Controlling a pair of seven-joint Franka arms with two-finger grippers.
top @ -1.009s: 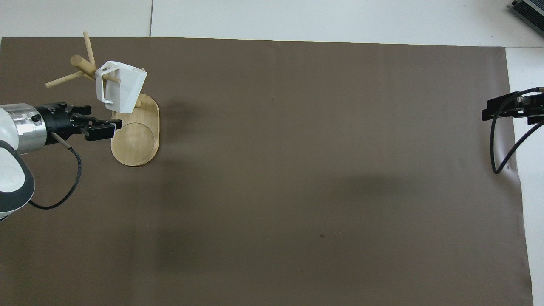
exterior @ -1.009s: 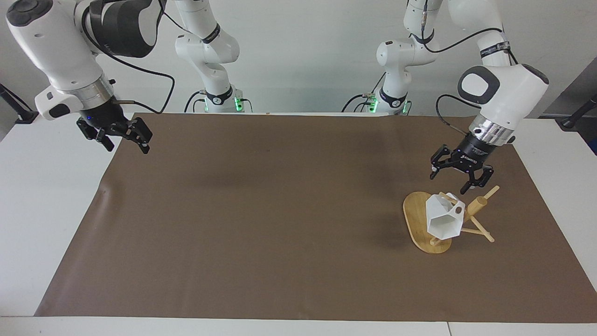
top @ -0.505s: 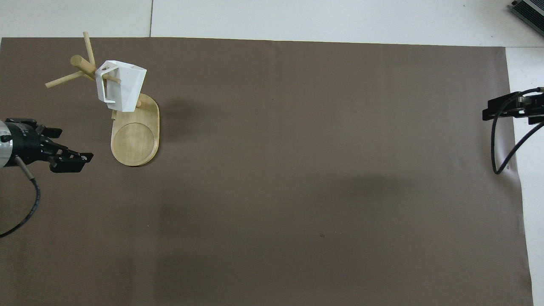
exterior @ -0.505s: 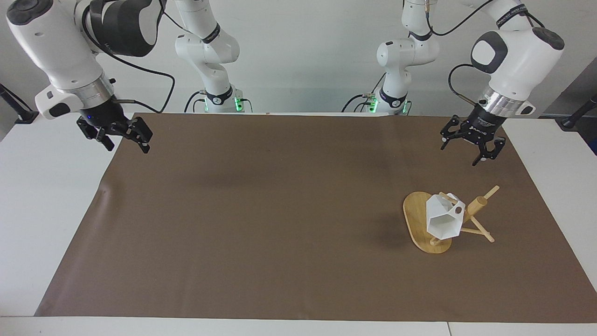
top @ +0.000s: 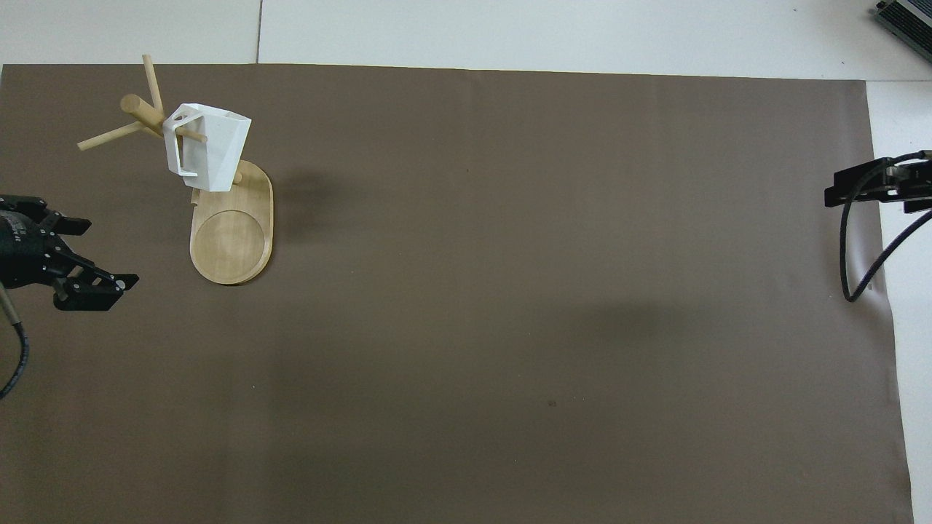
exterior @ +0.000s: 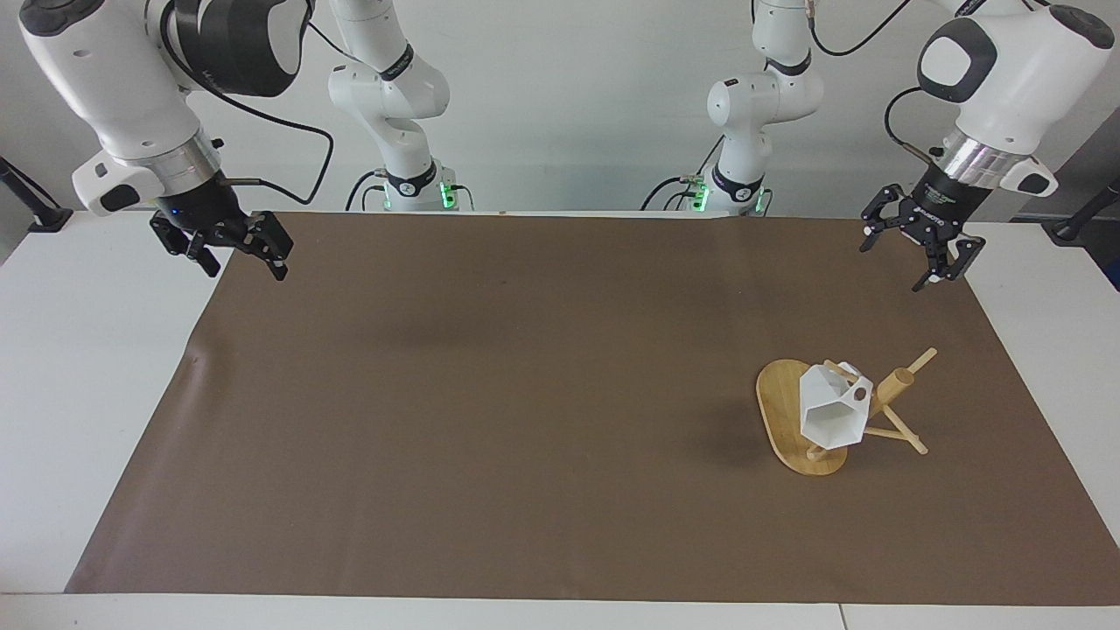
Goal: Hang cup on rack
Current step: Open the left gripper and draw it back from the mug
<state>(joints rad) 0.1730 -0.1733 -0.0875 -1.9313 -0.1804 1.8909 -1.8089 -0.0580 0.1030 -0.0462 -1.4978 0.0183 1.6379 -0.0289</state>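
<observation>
The white faceted cup point(exterior: 829, 416) point(top: 207, 149) hangs by its handle on a thin peg of the bamboo rack point(exterior: 778, 404) point(top: 231, 244), tilted, with nothing gripping it. The rack stands on the brown mat toward the left arm's end of the table. My left gripper point(exterior: 903, 261) point(top: 103, 252) is open and empty, raised in the air over the mat's corner by the left arm's end, well apart from the rack. My right gripper point(exterior: 245, 268) point(top: 837, 195) waits open and empty, raised over the mat's edge at the right arm's end.
A brown mat point(exterior: 525, 420) covers most of the white table point(exterior: 87, 367). Bare pegs point(exterior: 920, 359) stick out from the rack's post point(exterior: 898, 383) at other angles. A black cable point(top: 863, 262) loops out beside the right gripper's wrist.
My left gripper has risen and pulled back from beside the rack toward the robots' end of the mat, staying open. The cup stays on its peg. The right gripper has barely shifted.
</observation>
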